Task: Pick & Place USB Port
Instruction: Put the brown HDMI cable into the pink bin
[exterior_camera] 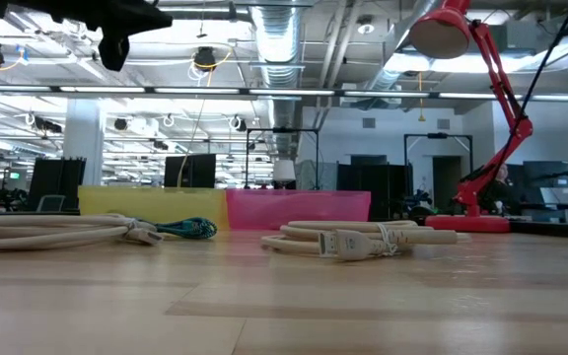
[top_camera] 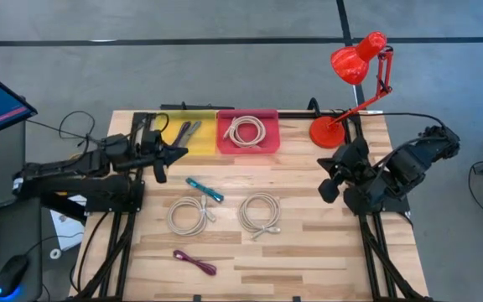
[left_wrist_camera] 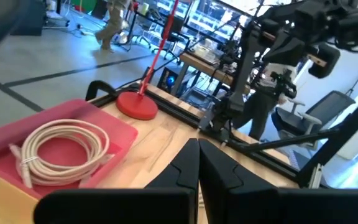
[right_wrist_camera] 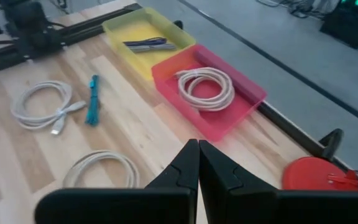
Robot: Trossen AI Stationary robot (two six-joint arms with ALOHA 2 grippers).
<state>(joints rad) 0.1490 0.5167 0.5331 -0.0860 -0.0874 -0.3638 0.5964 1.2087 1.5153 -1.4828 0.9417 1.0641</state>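
Two white coiled USB cables [top_camera: 189, 214] [top_camera: 260, 212] lie flat on the wooden table, with a teal cable [top_camera: 204, 189] behind them and a magenta cable [top_camera: 195, 262] near the front edge. At the far edge a pink tray [top_camera: 247, 147] holds another white coil [left_wrist_camera: 61, 152]. Beside it a yellow tray [top_camera: 179, 144] holds a grey cable [right_wrist_camera: 145, 44]. My left gripper [top_camera: 179, 153] hangs shut and level over the near edge of the yellow tray, holding nothing. My right gripper [top_camera: 329, 186] is shut and raised over the table's right side, slanting down, also holding nothing.
A red desk lamp stands with its base [top_camera: 327, 132] at the far right corner and its head [top_camera: 357, 63] reaching beyond the table. Bare wood shows between the coils and the right arm. A monitor and mouse sit off the table's left.
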